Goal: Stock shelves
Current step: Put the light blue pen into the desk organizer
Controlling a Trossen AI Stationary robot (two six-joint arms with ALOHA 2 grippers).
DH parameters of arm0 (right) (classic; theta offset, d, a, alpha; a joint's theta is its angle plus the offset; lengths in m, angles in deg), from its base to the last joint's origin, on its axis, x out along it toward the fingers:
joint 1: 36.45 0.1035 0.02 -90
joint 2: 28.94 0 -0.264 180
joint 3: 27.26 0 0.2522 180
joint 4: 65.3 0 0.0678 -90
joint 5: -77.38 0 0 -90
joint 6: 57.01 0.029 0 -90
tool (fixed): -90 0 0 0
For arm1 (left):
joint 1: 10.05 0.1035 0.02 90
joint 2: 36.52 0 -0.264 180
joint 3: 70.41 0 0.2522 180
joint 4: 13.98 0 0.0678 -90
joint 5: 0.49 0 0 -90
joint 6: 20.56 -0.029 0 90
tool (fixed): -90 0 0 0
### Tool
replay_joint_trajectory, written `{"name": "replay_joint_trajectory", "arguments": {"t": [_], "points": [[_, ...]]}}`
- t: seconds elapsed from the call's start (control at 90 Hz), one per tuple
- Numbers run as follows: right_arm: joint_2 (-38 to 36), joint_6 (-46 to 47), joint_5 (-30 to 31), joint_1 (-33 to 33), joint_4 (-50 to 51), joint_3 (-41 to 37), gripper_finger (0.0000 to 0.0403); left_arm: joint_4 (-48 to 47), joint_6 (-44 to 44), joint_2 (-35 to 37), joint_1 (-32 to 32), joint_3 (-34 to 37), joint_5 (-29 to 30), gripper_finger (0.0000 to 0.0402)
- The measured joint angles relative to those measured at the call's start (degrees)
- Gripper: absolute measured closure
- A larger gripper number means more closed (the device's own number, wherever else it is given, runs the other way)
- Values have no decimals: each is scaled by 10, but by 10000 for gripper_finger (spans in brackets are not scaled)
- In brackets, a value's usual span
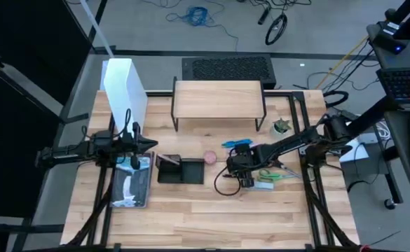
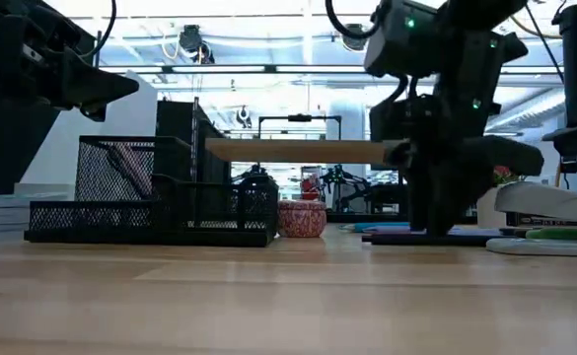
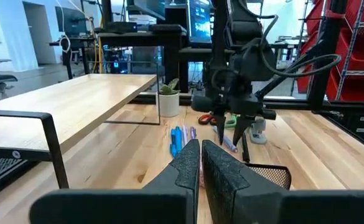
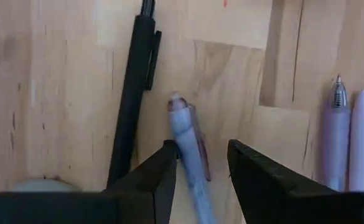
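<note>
Riser (image 1: 218, 94) far centre of tabletop (image 1: 212, 217); organizer tray (image 1: 180, 170) nearer, left; pens (image 1: 237, 144) right, maybe scissors (image 1: 278, 175) too.

Robotics lab or workshop. Evidenced by black metal frame (image 1: 310, 183) around light-wood table (image 1: 212, 210), loose cables (image 1: 194, 15) on concrete floor, laptop (image 1: 406, 82) on side bench, red storage racks (image 3: 350, 43), monitors (image 3: 200, 18), exposed ceiling ducting (image 2: 268, 49).

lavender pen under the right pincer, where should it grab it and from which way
Grip the lavender pen across its barrel, just behind the clip, coming straight down from above. It lies flat on the table, and the right pincer hangs open with a finger either side, so closing pinches its narrow width. The black pen lies clear.
</note>
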Motion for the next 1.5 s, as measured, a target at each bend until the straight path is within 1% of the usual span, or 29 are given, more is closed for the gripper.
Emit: {"name": "replay_joint_trajectory", "arguments": {"t": [0.067,0.2,0.244,0.411,0.611,0.833,1.044,1.222,1.5], "points": [[9,2,-1,0,-6,-4,317,0,0,0,0,0,0,398],[19,1,-3,1,-12,-5,378,0,0,0,0,0,0,398],[20,1,-3,1,-13,-5,388,0,0,0,0,0,0,398],[18,2,2,1,-16,-5,387,0,0,0,0,0,0,398],[17,2,2,0,-8,14,396,0,0,0,0,0,0,398],[-13,3,-3,0,-14,27,397,0,0,0,0,0,0,398],[-48,4,-1,-1,-25,60,398,0,0,0,0,0,0,398],[-59,-11,1,-21,-120,84,398,0,0,0,0,0,0,398],[-59,-54,-13,-78,-363,86,398,0,0,0,0,0,0,398]]}}
